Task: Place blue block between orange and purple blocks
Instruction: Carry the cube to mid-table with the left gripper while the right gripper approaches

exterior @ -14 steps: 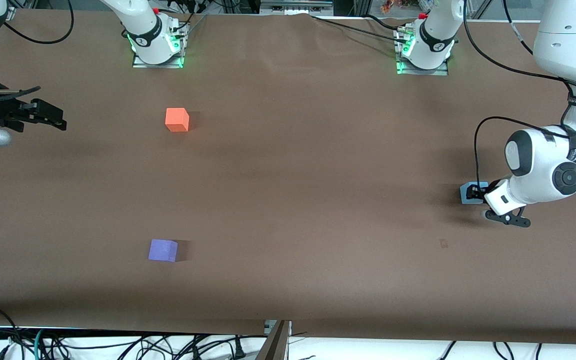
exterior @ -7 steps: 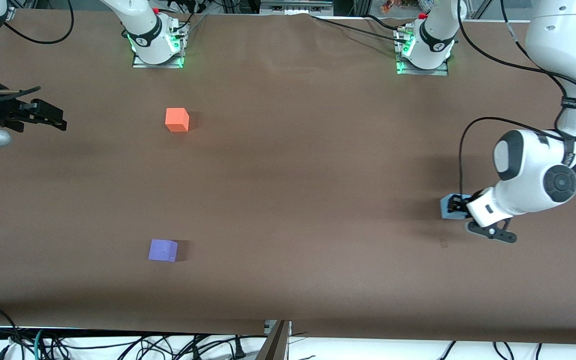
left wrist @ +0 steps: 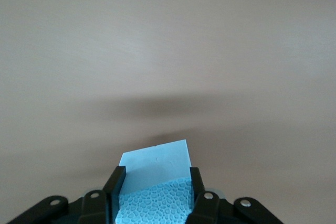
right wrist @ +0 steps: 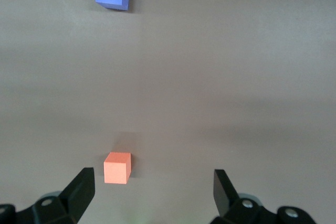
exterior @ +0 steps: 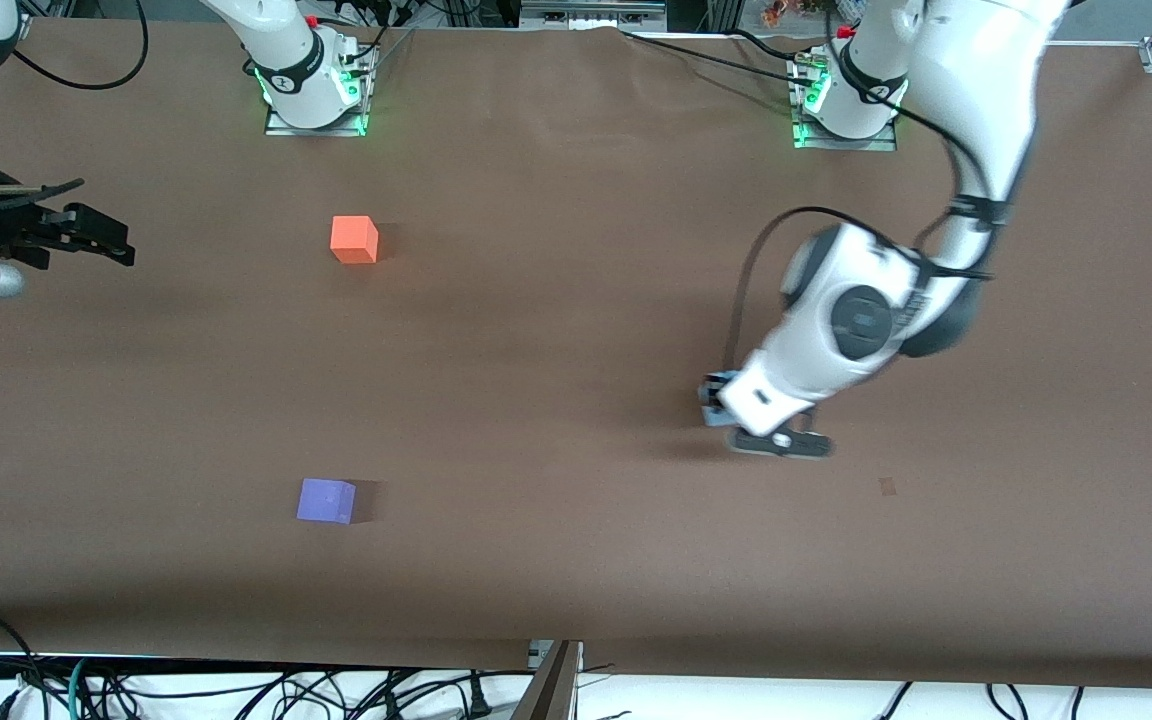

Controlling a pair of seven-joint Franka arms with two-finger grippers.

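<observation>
Over mid-table my left gripper [exterior: 718, 400] clamps the blue block [left wrist: 157, 163]; overshooting could knock the orange block [exterior: 354, 240] or purple block [exterior: 326, 500]. Right gripper [exterior: 86, 232] waits open.

I see a light sky-blue block [left wrist: 156, 162], a bright orange block [exterior: 354, 239], a violet-purple block [exterior: 326, 500], all plain, on my brown table [exterior: 556, 300].

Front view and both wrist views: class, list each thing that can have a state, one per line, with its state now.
Blue block: gripped, carried above the table.
Left gripper: jaws shut on the blue block.
Right gripper: jaws open, empty, waiting.
Orange block: resting on the table.
Purple block: resting on the table.
</observation>
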